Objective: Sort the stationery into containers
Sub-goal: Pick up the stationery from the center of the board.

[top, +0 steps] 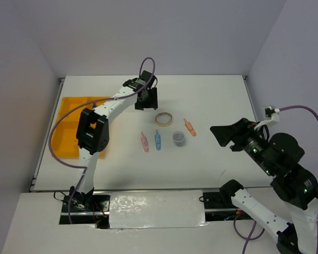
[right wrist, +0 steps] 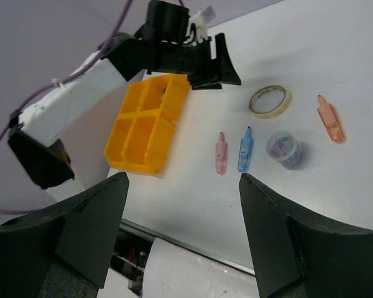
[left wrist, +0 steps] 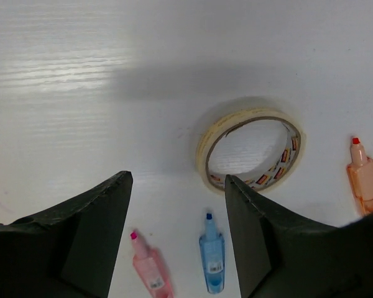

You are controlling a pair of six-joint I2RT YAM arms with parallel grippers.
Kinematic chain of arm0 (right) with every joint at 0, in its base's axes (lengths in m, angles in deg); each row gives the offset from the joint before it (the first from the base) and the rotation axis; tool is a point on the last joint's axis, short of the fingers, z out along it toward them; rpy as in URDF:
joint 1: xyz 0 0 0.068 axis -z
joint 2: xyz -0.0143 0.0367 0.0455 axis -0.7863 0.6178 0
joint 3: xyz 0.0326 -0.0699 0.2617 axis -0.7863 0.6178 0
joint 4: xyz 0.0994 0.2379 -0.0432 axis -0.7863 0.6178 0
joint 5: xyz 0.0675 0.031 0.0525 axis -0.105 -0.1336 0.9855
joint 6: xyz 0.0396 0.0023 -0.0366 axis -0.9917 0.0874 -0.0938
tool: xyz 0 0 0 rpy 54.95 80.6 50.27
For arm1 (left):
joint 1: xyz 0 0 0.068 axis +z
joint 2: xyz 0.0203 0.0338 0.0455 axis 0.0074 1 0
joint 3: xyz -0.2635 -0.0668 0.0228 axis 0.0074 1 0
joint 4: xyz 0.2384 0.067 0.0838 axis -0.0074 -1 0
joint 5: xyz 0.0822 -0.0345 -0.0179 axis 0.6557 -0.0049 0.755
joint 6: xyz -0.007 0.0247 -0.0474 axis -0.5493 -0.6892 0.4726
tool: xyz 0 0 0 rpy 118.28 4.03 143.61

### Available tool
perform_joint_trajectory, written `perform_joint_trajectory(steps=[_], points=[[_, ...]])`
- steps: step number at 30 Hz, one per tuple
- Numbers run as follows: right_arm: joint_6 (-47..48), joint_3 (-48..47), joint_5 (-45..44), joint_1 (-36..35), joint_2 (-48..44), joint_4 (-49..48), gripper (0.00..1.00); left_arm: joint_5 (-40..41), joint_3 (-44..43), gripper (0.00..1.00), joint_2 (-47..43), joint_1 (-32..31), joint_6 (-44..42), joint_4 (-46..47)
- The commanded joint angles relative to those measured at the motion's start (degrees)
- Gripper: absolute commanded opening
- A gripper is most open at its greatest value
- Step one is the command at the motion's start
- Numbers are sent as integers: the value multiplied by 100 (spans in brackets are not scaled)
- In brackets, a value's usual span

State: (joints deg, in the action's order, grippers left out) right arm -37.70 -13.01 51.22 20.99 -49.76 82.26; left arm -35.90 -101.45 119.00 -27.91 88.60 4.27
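The beige tape ring (top: 164,118) lies mid-table, with the orange piece (top: 190,127) to its right. The pink piece (top: 144,142), blue piece (top: 158,140) and dark round jar (top: 178,138) lie in a row nearer me. The yellow-orange tray (top: 69,114) sits at the left edge. My left gripper (top: 146,99) is open and empty above the table, just behind the tape (left wrist: 202,146); pink (left wrist: 149,270) and blue (left wrist: 212,261) show between its fingers. My right gripper (top: 221,135) is open and empty, raised right of the jar (right wrist: 283,149). No clear bottle shows.
The left arm's forearm (top: 93,132) reaches over the tray's right side. The tray's compartments (right wrist: 137,164) show in the right wrist view. Walls close in the table on three sides. A white block (top: 153,209) lies along the near edge between the arm bases.
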Motion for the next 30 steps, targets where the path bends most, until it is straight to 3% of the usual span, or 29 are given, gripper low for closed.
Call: perform_joint_trajectory(steps=[1,10,22,24,30], points=[[-231,-79,-96,9,-198,598,80,-95,-388,73,338,-181,-143,174],[-302,-228,-158,18,-331,950,80,-131,-169,60,814,-541,-205,552],[-162,-254,123,18,-76,748,80,554,394,44,919,-611,-38,473],[-170,-228,158,26,-67,678,80,633,482,31,858,-611,-47,491],[-170,-149,203,18,-41,581,80,590,456,10,463,-603,-29,587]])
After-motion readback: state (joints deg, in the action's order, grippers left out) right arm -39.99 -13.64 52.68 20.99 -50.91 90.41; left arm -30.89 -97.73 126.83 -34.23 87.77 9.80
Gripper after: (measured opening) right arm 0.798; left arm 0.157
